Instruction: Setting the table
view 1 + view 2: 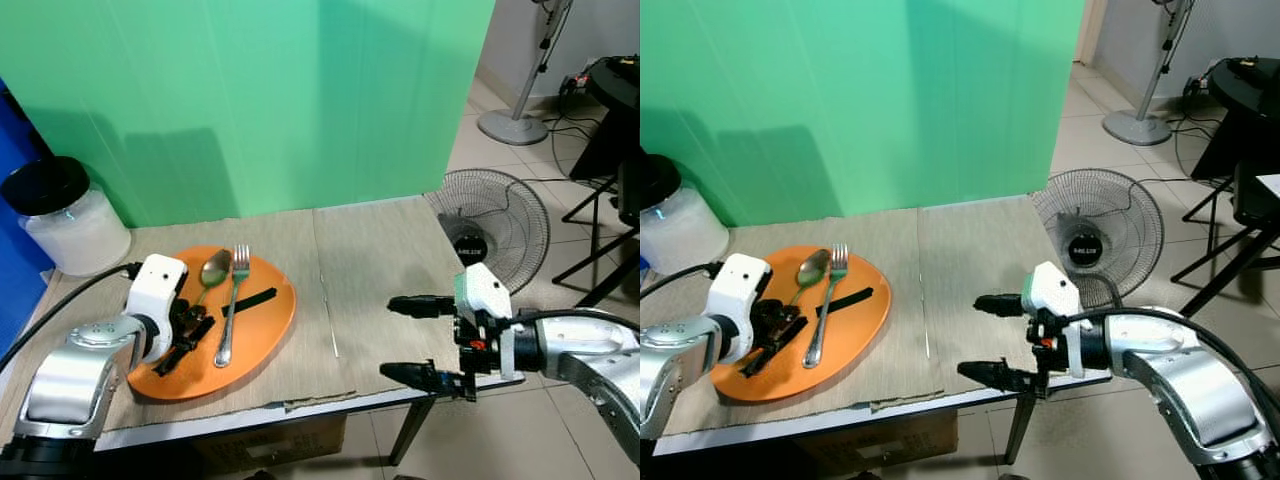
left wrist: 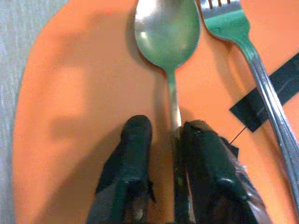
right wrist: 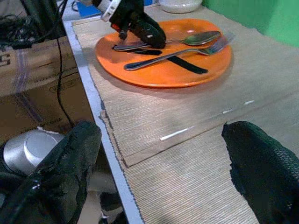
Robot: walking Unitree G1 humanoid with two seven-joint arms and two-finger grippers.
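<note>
An orange plate (image 1: 265, 320) lies at the left of the mat-covered table (image 1: 380, 250). On it are a spoon (image 1: 213, 268), a fork (image 1: 232, 305) and a black strip (image 1: 255, 298). My left gripper (image 1: 190, 335) rests low over the plate's left side. In the left wrist view its fingers (image 2: 138, 140) sit close on either side of the spoon handle (image 2: 174, 105), not yet shut on it. My right gripper (image 1: 388, 338) hovers open at the table's front right edge, with nothing between its fingers.
A white jar with a black lid (image 1: 65, 215) stands at the table's back left. A floor fan (image 1: 495, 225) sits just beyond the right edge, and a pedestal fan (image 1: 515, 120) farther back. A green backdrop (image 1: 300, 100) rises behind the table.
</note>
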